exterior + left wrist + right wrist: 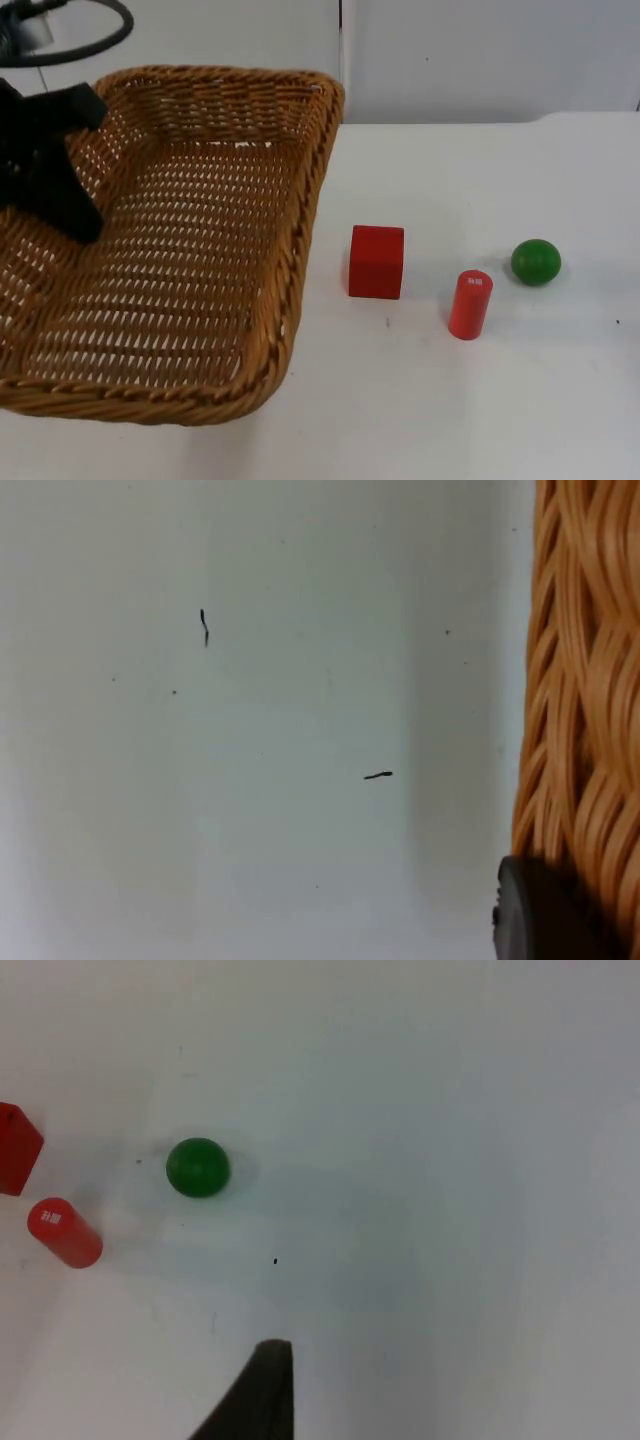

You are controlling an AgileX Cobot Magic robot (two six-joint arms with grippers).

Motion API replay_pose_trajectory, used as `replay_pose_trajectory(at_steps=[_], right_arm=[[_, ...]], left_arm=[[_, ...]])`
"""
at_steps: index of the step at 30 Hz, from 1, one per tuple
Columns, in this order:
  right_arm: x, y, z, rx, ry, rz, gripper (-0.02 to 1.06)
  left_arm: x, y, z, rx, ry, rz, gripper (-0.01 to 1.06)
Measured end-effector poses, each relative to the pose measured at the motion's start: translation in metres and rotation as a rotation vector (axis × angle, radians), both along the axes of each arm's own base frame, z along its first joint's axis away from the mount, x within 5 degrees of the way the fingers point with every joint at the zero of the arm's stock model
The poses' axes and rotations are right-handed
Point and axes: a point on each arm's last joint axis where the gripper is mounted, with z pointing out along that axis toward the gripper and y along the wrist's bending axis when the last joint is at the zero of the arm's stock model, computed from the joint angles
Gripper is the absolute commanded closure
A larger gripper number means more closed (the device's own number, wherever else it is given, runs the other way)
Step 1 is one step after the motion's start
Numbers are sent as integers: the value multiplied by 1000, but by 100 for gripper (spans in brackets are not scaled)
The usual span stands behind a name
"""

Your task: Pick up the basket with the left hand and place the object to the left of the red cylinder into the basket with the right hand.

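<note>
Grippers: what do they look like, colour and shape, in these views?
Both are plain black, with no markings visible. The left gripper, at the basket rim, is blocky and angular, with a rounded tip in its wrist view. The right gripper, over the table, shows as a tapering black wedge.

A green ball (536, 261) sits on the white table (480, 400).

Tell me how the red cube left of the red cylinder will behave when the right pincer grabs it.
The red cube rests on a flat face, so it probably won't roll. Its parallel flat sides should suit a two-finger pinch; the smooth finish might slip slightly. It looks solid and rigid, likely light. The red cylinder stands apart, so bumping it seems unlikely.
</note>
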Motion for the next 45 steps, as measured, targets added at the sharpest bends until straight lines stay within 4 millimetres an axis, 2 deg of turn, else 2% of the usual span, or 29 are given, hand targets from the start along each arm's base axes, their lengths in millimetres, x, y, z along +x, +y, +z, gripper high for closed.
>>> replay_pose_trajectory(at_steps=[5,11,35,45], right_arm=[[0,0,0,0,1,0,-1],[-1,0,-1,-1,8,0,-1],[-1,0,-1,3,11,0,-1],[4,1,4,8,-59,1,-1]], left_arm=[[-12,0,5,-5,5,7,105],[-25,0,-2,-2,37,13,105],[-23,1,-3,7,13,28,105],[-23,1,-3,7,13,28,105]])
